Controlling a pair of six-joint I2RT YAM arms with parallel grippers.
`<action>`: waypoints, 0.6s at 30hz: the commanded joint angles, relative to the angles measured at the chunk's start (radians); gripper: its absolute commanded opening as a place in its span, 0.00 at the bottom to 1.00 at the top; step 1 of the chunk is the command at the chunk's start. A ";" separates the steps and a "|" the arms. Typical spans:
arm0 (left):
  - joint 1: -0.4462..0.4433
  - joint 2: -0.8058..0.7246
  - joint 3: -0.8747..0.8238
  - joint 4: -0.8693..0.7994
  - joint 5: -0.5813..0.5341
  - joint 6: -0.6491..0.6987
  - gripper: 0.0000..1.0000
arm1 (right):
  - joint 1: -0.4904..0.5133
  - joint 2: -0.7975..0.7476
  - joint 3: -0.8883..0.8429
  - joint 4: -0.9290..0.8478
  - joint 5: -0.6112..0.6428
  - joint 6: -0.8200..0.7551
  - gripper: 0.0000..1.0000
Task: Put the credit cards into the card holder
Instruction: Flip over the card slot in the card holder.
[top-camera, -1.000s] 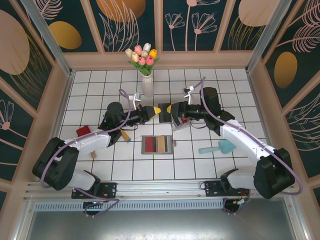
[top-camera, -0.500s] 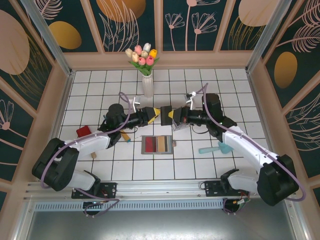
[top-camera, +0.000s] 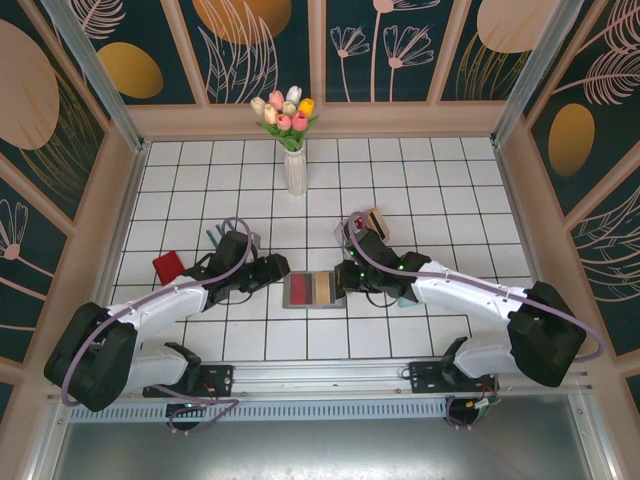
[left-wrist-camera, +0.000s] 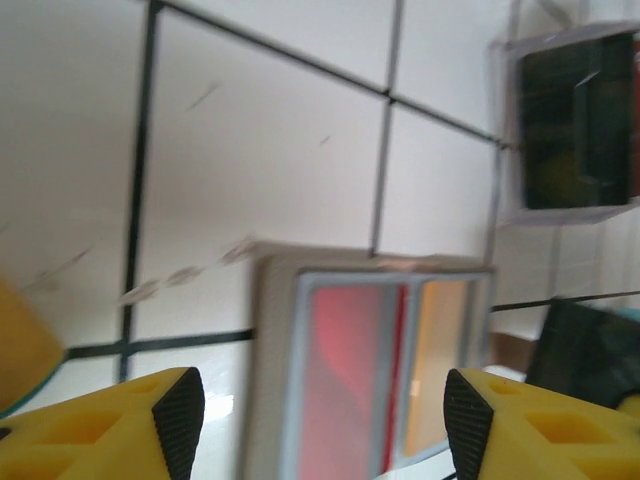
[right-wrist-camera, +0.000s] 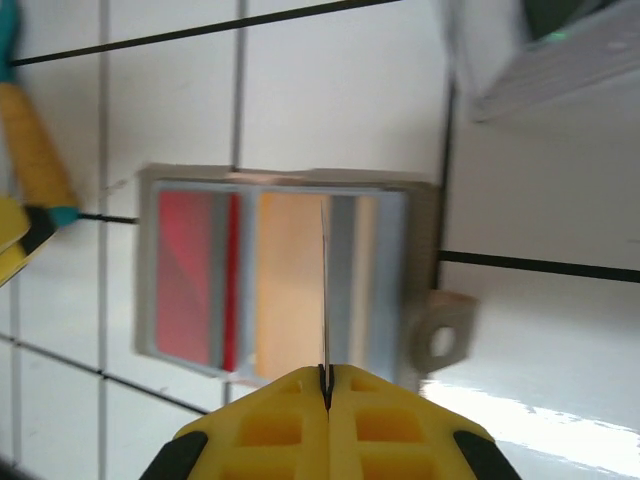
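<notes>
A white vase (top-camera: 295, 172) of pink, yellow and cream tulips (top-camera: 285, 112) stood on the white tiled table (top-camera: 450, 170) near the middle of its far edge. Behind it rose dark wall panels (top-camera: 400, 45) painted with flowers. A clear plastic rack (left-wrist-camera: 572, 122) stood upright on the tiles, and a yellow-handled tool with a teal end (right-wrist-camera: 35, 150) lay flat on them.

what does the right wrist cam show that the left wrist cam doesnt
Right wrist, not left wrist: the thin edge of a credit card, pinched in the shut right end effector. Left wrist, not right wrist: both fingertips of the left end effector, open and empty. Both: the open card holder, red and tan inside.
</notes>
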 joint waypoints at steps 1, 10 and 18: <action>-0.002 -0.004 -0.008 -0.059 -0.028 0.044 0.67 | 0.004 0.000 -0.023 -0.022 0.088 0.024 0.00; -0.045 0.093 0.024 -0.023 -0.007 0.054 0.63 | 0.004 0.067 -0.012 -0.012 0.089 0.008 0.01; -0.065 0.129 0.019 0.012 0.006 0.046 0.51 | 0.002 0.062 -0.009 0.018 0.092 0.032 0.01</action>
